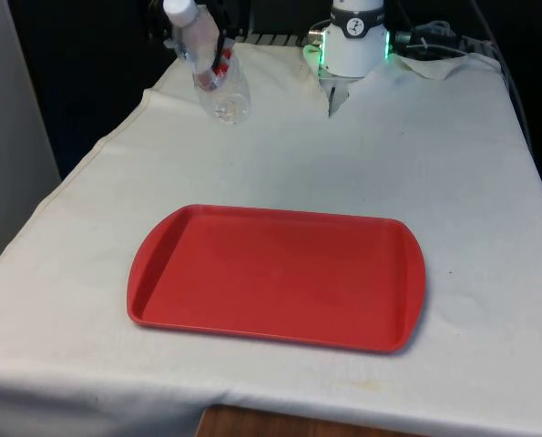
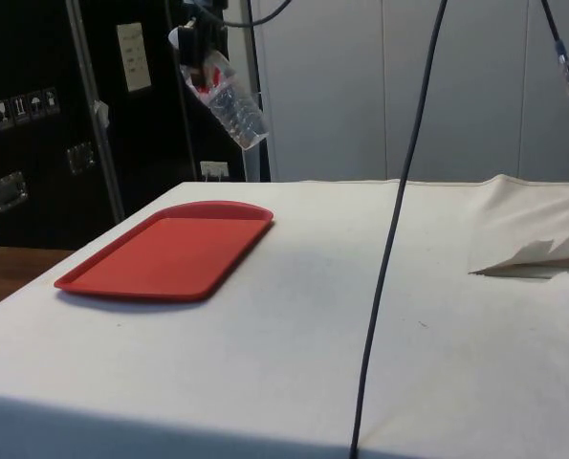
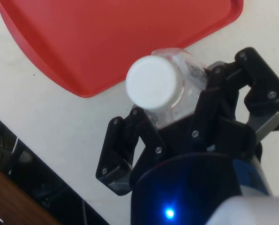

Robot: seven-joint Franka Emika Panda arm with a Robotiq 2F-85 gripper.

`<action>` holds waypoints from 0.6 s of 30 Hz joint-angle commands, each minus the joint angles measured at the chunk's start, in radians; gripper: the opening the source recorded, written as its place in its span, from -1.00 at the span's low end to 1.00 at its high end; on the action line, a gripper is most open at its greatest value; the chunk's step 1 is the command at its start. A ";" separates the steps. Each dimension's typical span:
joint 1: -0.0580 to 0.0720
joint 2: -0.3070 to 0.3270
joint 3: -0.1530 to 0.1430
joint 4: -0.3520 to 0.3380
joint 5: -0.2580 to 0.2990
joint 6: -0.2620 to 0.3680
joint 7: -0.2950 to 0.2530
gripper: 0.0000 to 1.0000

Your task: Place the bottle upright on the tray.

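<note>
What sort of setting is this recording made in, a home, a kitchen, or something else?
Probably a lab or test room, not a home: a table under a plain white cloth, dark cabinets behind, cables hanging. On it only a red tray, the gripper holding a clear bottle above.

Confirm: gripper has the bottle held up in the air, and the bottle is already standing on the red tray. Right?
Not quite. The gripper does hold the bottle in the air, tilted, but it is not on the tray. The side view shows the bottle well above the table with the tray bare.
</note>
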 commanded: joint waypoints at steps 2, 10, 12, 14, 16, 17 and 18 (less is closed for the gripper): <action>0.015 -0.038 -0.008 -0.050 -0.010 0.037 -0.007 -0.37; 0.012 -0.075 0.006 -0.093 -0.010 0.068 -0.014 -0.37; 0.011 -0.090 0.012 -0.111 -0.011 0.081 -0.016 -0.37; 0.010 -0.101 0.016 -0.123 -0.010 0.089 -0.018 -0.37; 0.010 -0.111 0.019 -0.136 -0.010 0.099 -0.021 -0.37; 0.010 -0.117 0.021 -0.143 -0.010 0.103 -0.022 -0.37; 0.009 -0.123 0.023 -0.150 -0.010 0.108 -0.023 -0.37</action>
